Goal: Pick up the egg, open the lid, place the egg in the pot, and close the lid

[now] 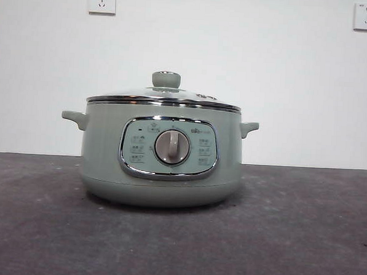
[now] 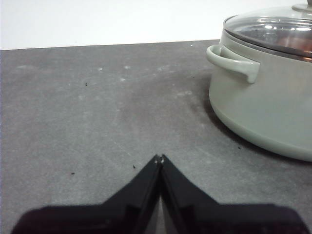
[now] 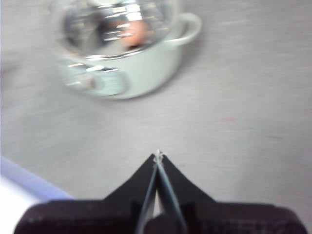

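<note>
**Egg under glass, lid seated, both arms clear**

Black jaws of the left gripper are sitting pressed together, tips touching, holding nothing, over bare grey table; the pot is standing off toward their 2 o'clock, well apart. Likewise the right gripper is pinched closed and empty, with the pot lying toward its 11 o'clock, also well apart.

Through the glass of the lid, the right wrist view is showing a reddish-brown oval, blurred but reading as the egg, inside the pot. From the front, the lid's chrome rim is sitting level on the pot, green knob at 12 o'clock above the silver dial.

Judging from this, every step appears done; the next move is calling only for keeping both arms away.
</note>
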